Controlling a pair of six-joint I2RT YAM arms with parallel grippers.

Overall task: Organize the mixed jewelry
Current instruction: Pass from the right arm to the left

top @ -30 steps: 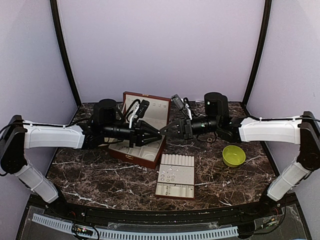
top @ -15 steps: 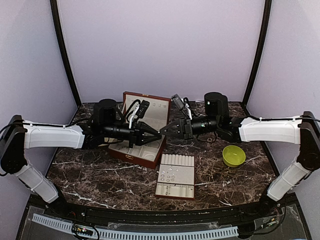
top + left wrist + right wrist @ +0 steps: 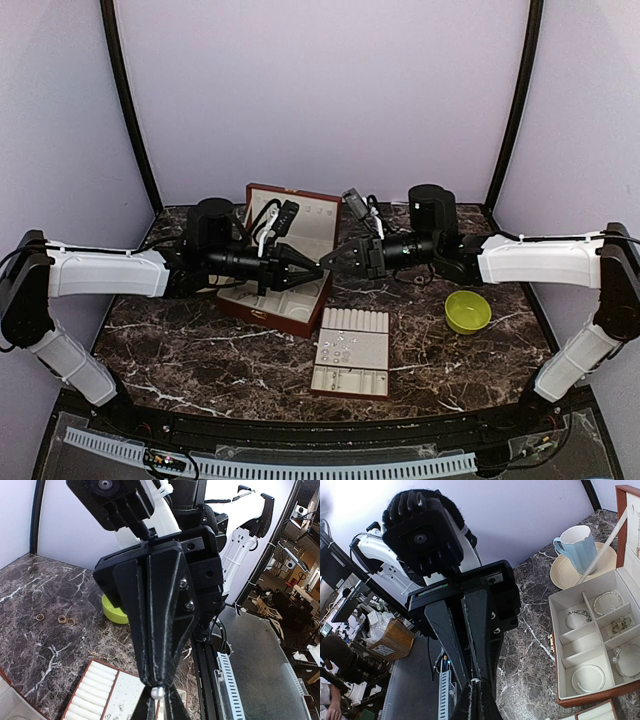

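Left gripper (image 3: 316,264) closer around silvery stud (image 3: 157,692)

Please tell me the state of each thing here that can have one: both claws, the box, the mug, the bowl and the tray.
Left claw: closed on the silver bead.
Right claw: nearly closed, empty.
Box: open, lid standing up.
Mug: upright on its saucer.
Green bowl: upright.
Ring tray: lying flat, small pieces in its middle part.
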